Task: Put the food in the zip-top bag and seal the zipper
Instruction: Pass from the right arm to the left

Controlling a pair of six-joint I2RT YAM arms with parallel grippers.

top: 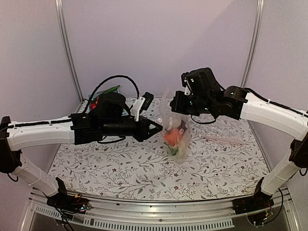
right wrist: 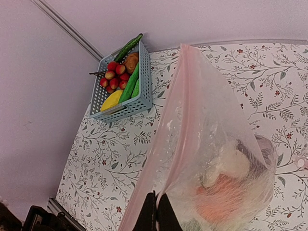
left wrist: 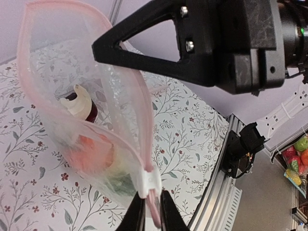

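- Zip-top bag (top: 175, 132) hangs over the bench (top: 120, 168), food (top: 172, 137) inside.
- Left fingers (left wrist: 136, 216) pinch the zipper (left wrist: 143, 125) end; right fingers (right wrist: 150, 211) clamp the opposite edge.
- Keep the zipper taut and slide steadily along it.

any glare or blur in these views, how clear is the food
Top view: soft even light, slight sheen on the bag. Left wrist: bag sharp, food hazy through it. Right wrist: basket crisp, food a blur behind the bag.
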